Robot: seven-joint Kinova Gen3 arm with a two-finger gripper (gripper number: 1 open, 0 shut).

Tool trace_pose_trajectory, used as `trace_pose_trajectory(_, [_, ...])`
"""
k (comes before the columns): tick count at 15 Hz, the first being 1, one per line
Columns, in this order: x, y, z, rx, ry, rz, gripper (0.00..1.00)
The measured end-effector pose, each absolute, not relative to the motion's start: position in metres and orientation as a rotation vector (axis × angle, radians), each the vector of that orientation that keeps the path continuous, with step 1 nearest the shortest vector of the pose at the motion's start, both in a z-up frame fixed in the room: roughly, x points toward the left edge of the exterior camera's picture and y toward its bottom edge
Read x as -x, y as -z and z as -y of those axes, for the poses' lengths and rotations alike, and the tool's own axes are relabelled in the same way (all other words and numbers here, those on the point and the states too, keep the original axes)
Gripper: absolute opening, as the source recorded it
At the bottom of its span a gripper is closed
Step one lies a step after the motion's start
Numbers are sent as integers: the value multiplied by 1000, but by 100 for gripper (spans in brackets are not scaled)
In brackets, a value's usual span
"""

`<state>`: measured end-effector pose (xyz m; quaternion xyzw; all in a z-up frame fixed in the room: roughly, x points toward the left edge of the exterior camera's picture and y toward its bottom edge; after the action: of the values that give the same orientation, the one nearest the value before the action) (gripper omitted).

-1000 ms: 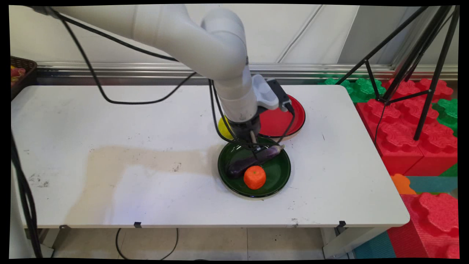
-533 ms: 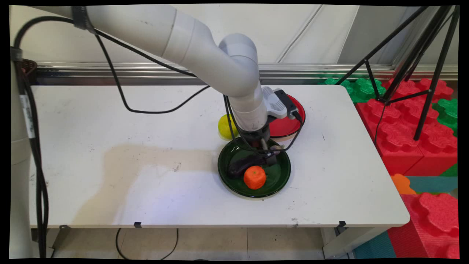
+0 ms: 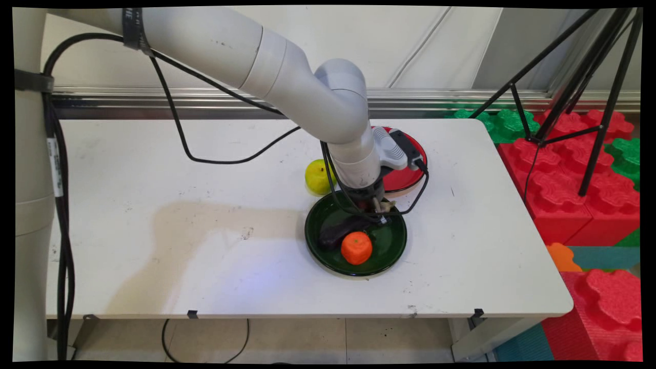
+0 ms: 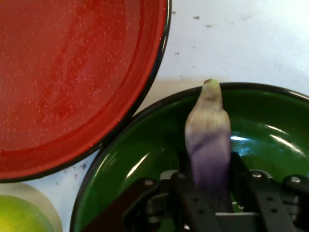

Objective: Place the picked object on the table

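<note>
Main view. I log the pincer (image 3: 378,212) lowered into the green plate (image 3: 394,246), at its far side, over the stem end of the purple eggplant (image 3: 335,233). The eggplant lies across the plate, dark end pointing left. An orange fruit (image 3: 356,247) sits in the same plate, just near of the eggplant. A red plate (image 3: 410,177) lies just far of the green one; a yellow-green fruit (image 3: 319,177) rests on the white surface (image 3: 179,246) to its left. Right of the surface I note red and green foam blocks (image 3: 589,189) and a black tripod (image 3: 599,92); a wall stands behind.

Hand view. I see the eggplant (image 4: 208,145) between the two fingers (image 4: 190,203), which have narrowed onto both its sides. The pale stem tip points at the green plate's rim (image 4: 120,145). The red plate (image 4: 72,72) fills the upper left.
</note>
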<state>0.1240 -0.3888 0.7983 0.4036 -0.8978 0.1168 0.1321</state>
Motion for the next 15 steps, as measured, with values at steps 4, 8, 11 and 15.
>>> trace_pose_trajectory(4, [-127, -806, 384, -1164, -351, 2606, 0])
trace_pose_trajectory(8, [-132, -827, 377, -1153, -384, 2594, 0])
trace_pose_trajectory(11, [-137, -858, 372, -1137, -428, 2585, 0])
trace_pose_trajectory(15, [-151, -911, 369, -1115, -492, 2558, 0])
